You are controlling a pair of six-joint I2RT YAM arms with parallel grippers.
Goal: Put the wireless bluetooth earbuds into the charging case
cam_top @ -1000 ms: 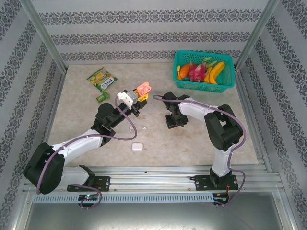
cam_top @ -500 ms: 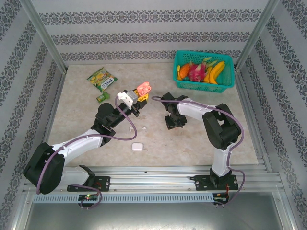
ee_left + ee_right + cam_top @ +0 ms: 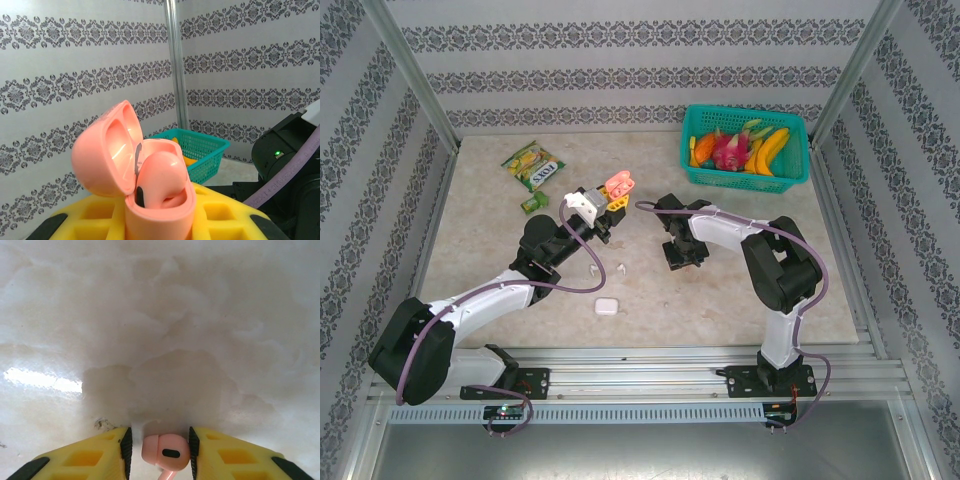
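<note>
Nearest the arm bases, a shut white case lies on the worktop. Just beyond it are two white earbuds, one a little apart from the other, both loose on the surface.

Further in, the right tool points down at the worktop. Its jaws are narrow, one on either side of a pink earbud lying on the surface. One pad touches the earbud, and a sliver of worktop shows between it and the other pad, so the jaws are not yet clamped on it.

Left of that and slightly farther, the left tool is closed on a pink case, held upright above the worktop between its yellow fingers. The lid is hinged back. A rounded pink earbud sits in the body.

Beyond, toward the far left, are a small green sachet and a snack packet. At the far right stands a teal basket of toy fruit.
</note>
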